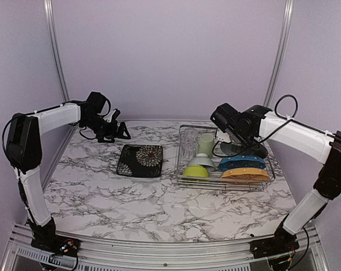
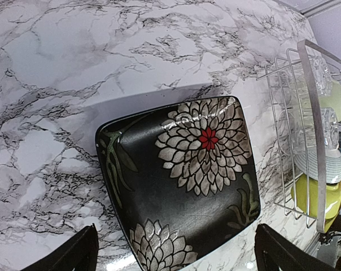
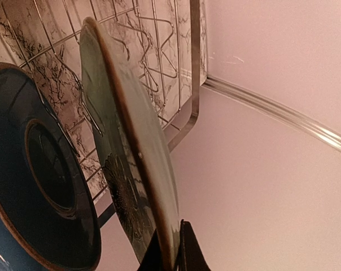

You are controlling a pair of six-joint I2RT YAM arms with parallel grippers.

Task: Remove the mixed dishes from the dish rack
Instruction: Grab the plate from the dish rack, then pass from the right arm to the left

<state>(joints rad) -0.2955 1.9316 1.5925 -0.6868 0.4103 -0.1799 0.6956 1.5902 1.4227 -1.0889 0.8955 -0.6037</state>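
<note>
Dish rack [image 1: 178, 158] sits on the right half of the table [image 1: 103, 192], long side running left to right. Inside, left column: clear glass [image 1: 188, 142] at the back, pale green mug [image 1: 205, 143] beside it, small white bowl [image 1: 202, 160] and lime green bowl [image 1: 196, 171] nearer the front, both upside down. Right column: blue plate [image 1: 242, 162] and orange dotted plate [image 1: 245, 174] on edge between the tines, orange nearest the front. Behind the blue one, a grey-green plate [image 3: 125, 164] with a brown rim, also on edge, just beside the blue plate and not touching it as far as the wrist view shows.

Right end effector [image 3: 171, 248]: fingers nearly together, pinching that grey-green plate's rim, one finger on each face.

Dark square plate [image 1: 140, 160], floral pattern, lies flat on the table just left of the rack, clear of it.

Left end effector [image 1: 117, 131]: fingers spread wide, holding nothing, hanging above the table behind the square plate, well apart from it
</note>
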